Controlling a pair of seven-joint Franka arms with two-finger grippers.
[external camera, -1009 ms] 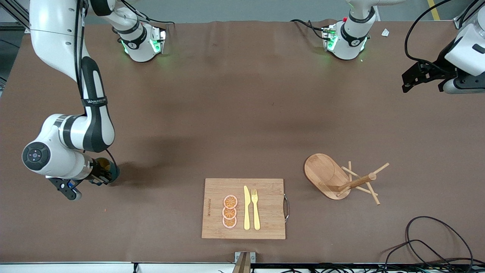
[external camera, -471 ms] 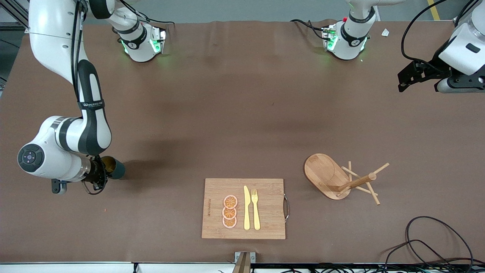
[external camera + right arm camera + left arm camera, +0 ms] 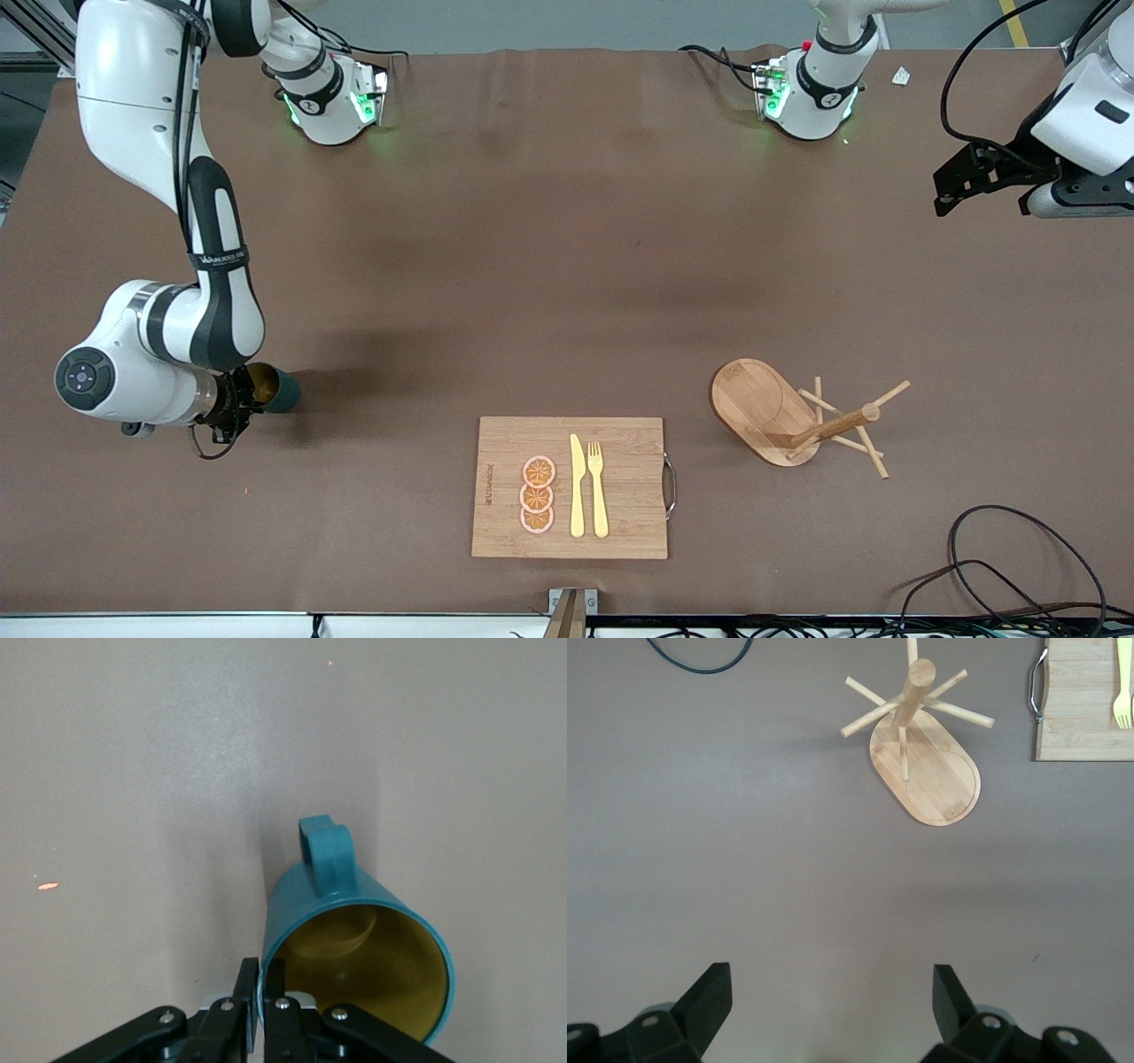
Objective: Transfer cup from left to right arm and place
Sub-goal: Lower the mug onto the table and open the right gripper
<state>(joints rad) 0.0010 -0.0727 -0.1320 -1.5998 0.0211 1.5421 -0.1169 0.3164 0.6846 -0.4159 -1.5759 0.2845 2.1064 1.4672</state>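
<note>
Cup [image 3: 354, 948] upright, mouth toward right claw [image 3: 263, 992] pinching its rim; left claw [image 3: 833, 1010] spread.

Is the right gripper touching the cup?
Touching. The right wrist view shows the right gripper pinching the rim of the cup between its fingers.

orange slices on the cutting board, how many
3, in one column on the cutting board, beside the knife: one farthest from the front camera, one in the middle, one nearest. None looks hidden.
</note>
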